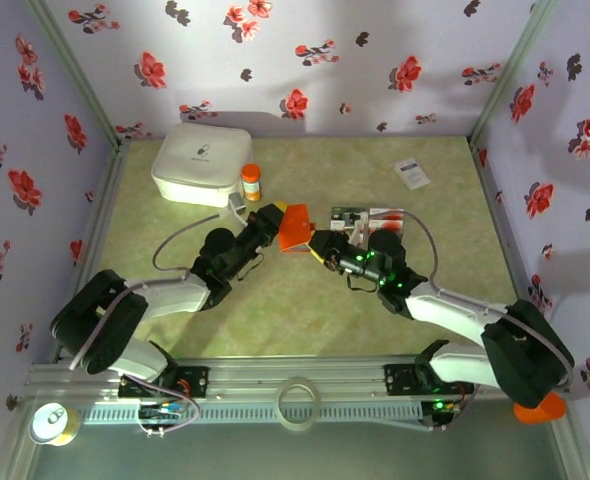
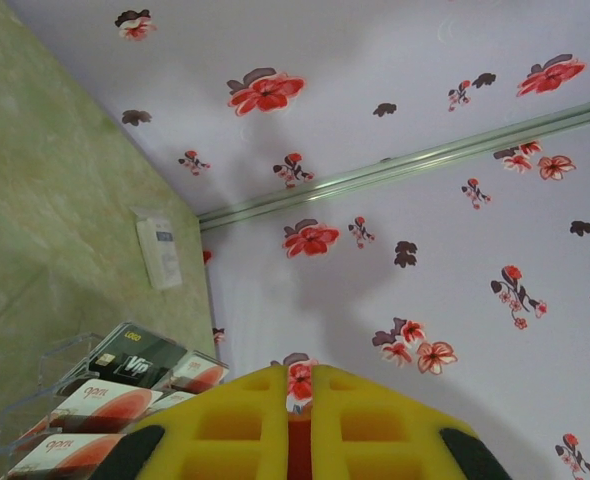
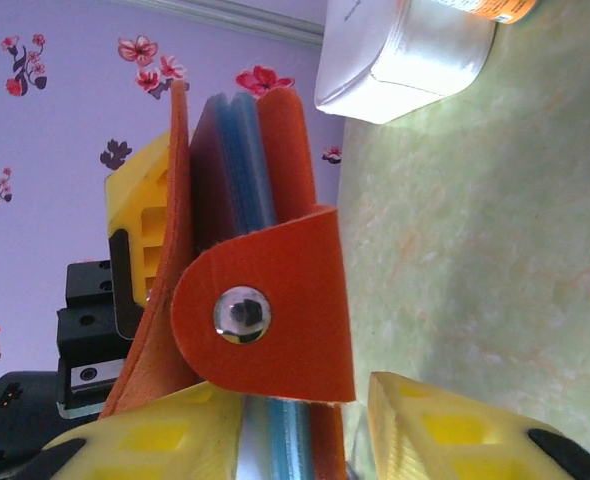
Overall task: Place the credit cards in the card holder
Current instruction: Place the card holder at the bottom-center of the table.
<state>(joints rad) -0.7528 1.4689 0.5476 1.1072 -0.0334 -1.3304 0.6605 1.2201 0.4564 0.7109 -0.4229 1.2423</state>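
Card holder (image 3: 265, 300) looks light, flaps limp: left gripper (image 2: 300, 400) clamped on one flap, right gripper (image 3: 300, 400) jaws apart astride its pockets, likely best pinched across that stiffer stack.

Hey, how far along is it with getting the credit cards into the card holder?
Done: the card holder is held up, pinched in the left gripper. In hand: the right gripper straddles its lower edge, jaws apart, not clearly clamped. Left: the credit cards sit in their clear rack, and none is visibly inside the holder yet.
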